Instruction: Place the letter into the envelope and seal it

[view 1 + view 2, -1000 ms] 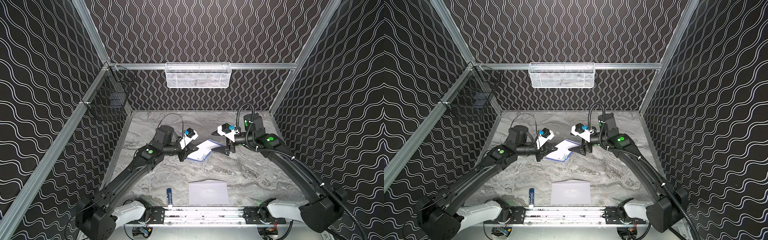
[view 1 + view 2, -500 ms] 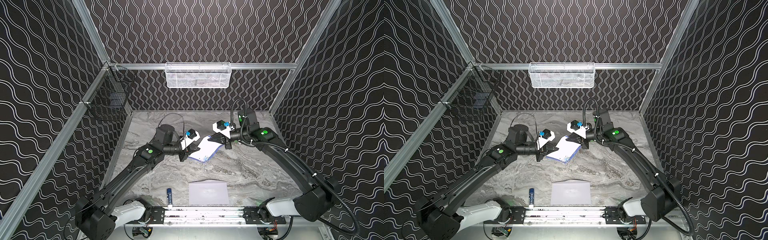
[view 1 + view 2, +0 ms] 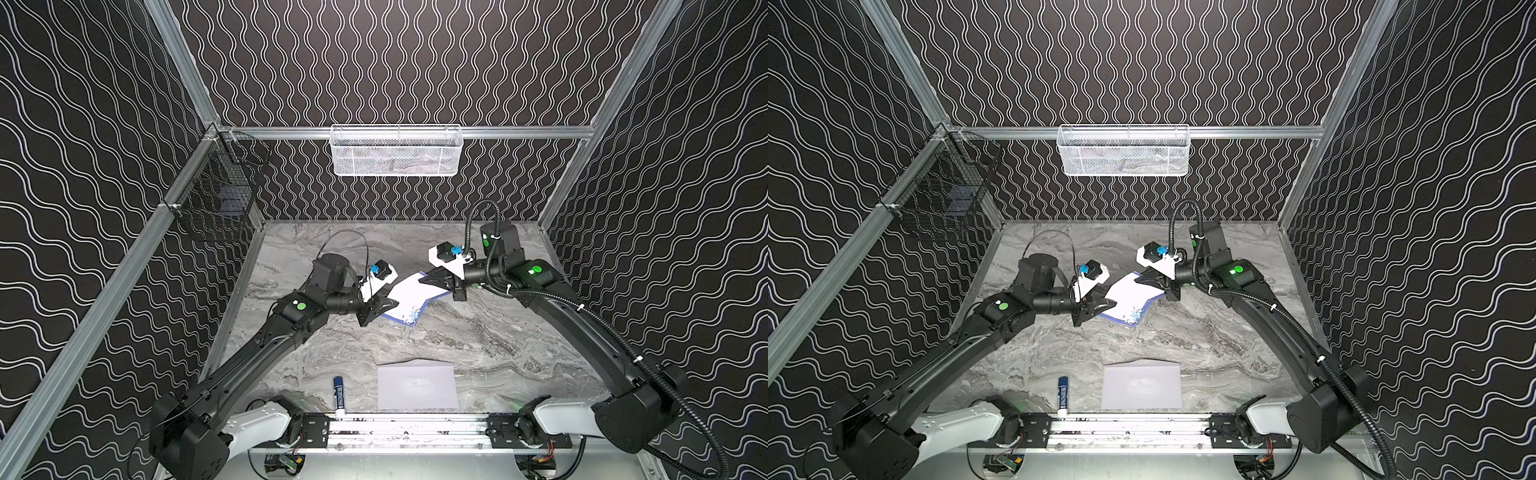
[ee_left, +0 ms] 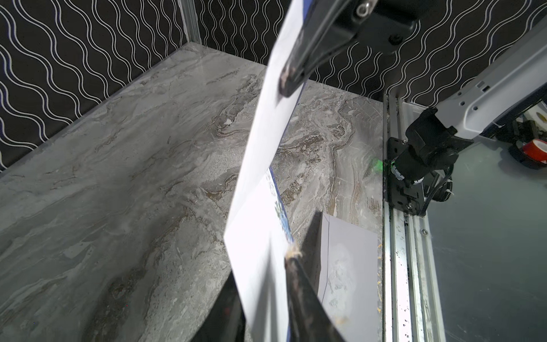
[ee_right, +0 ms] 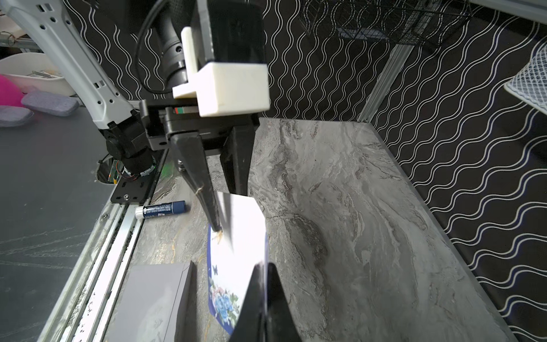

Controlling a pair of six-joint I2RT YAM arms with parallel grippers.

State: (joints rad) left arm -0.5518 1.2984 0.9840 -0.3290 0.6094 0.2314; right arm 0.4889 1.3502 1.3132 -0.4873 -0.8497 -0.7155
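The right gripper (image 3: 424,280) clamps the letter (image 3: 409,296) beyond the envelope (image 3: 417,386). Both wrist views plainly show the left gripper (image 5: 226,210) parted around the letter's edge.

Black jointed arms (image 3: 266,345) on white base links (image 3: 257,419). Tapered black fingers (image 5: 204,183) on left hand (image 3: 390,306) and right hand (image 3: 423,281). Above each hand, white camera mount (image 3: 444,258) with blue plug (image 3: 456,251). Behind each hand, round green light (image 3: 301,306). Behind right hand, ribbed black hose (image 3: 468,226) with white ties (image 3: 580,307).
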